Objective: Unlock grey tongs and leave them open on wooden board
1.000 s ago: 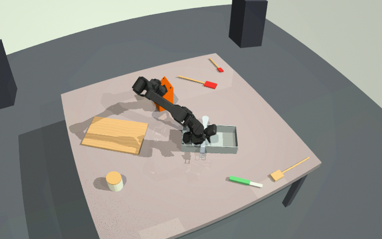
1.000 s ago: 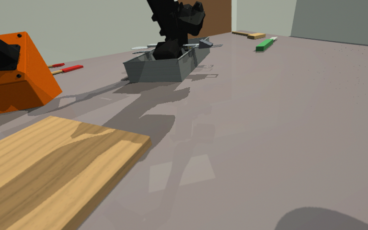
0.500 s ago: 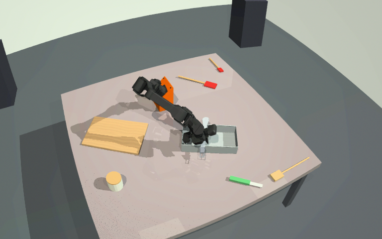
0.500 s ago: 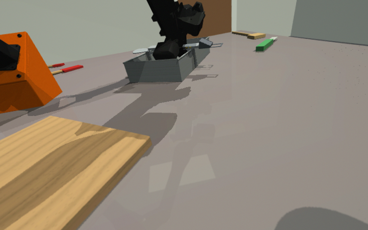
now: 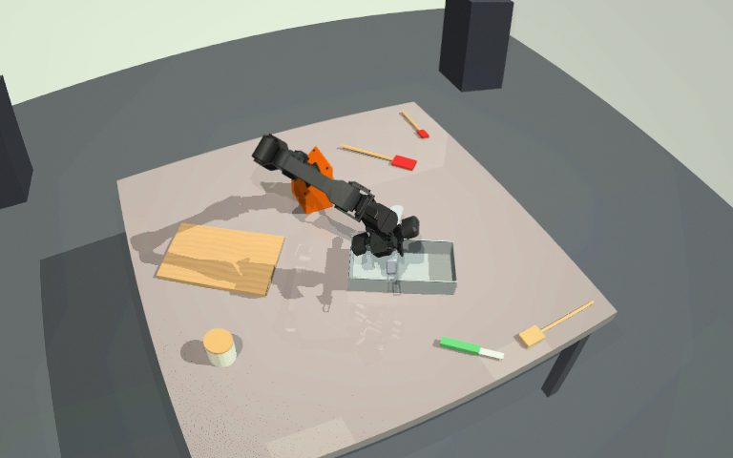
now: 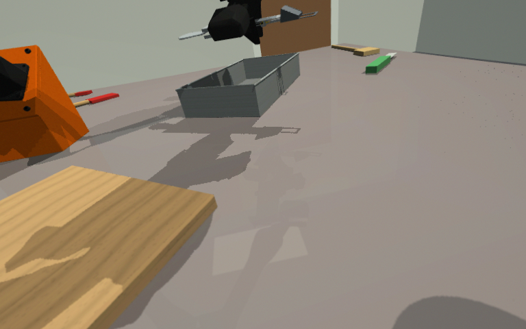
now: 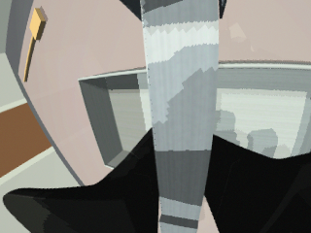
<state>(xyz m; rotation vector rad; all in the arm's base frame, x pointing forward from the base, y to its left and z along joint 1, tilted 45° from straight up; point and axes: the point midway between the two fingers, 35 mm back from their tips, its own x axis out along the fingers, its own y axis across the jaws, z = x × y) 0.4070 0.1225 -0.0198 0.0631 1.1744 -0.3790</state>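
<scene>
Gripper (image 5: 393,245) (image 6: 253,27) (image 7: 170,131) over the roasting tin (image 5: 402,287) (image 6: 220,101) (image 7: 94,121), its fingers pinching the grey tongs (image 5: 391,267) (image 6: 271,19) (image 7: 182,112) partway along their length, one dark finger on either side in the wrist view; tongs raised above the tin, apart from its rim in the exterior view, lying crosswise over it and near level; the end with the grey block and thin wire loop sits a little higher than the pale, flat, rounded end; whether the lock is released, cannot tell.

Wooden board (image 5: 221,254) (image 6: 155,232) lies flat on the table (image 5: 303,378) (image 6: 368,194) (image 7: 63,141), well apart from the tin, arm shadow across its surface; the tongs are not on it.

Orange base (image 5: 319,202) (image 6: 57,116) of the black arm (image 5: 307,175) stands between board and the two red-headed tools, the larger (image 5: 404,162) (image 6: 103,98) and the smaller (image 5: 422,133) (image 6: 83,92); jar with an orange lid (image 5: 219,348) stands upright near the board; green-handled tool (image 5: 460,345) (image 6: 378,64) and tan-headed tool (image 5: 532,336) (image 6: 366,51) (image 7: 170,131) lie near each other, beyond the tin from the base.
</scene>
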